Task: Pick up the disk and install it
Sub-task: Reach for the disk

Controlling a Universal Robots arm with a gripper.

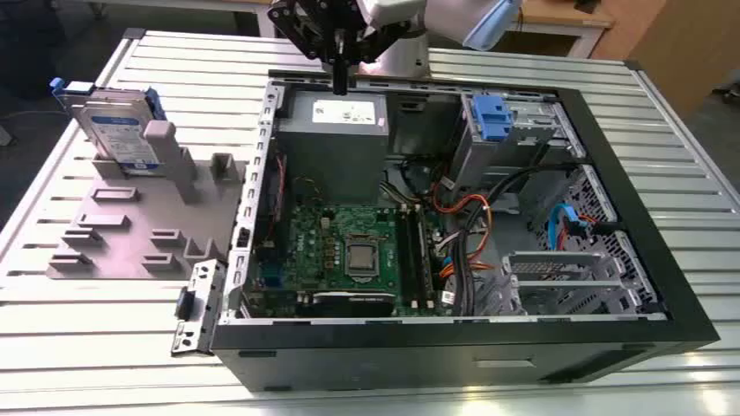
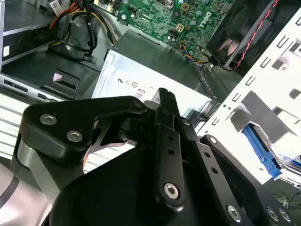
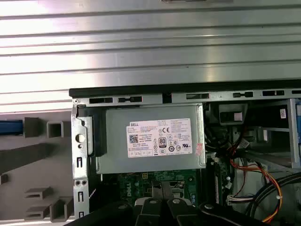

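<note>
We see the gripper [image 1: 340,87] closed on nothing above the grey power supply [image 1: 329,143]; the disk [image 1: 120,130] stands upright in the grey holder [image 1: 127,234], well apart. We judge picking not begun; it needs the jaws opened

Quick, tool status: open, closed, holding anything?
Tool: closed, empty, above the grey box.
Disk: standing in the holder, not gripped.
</note>
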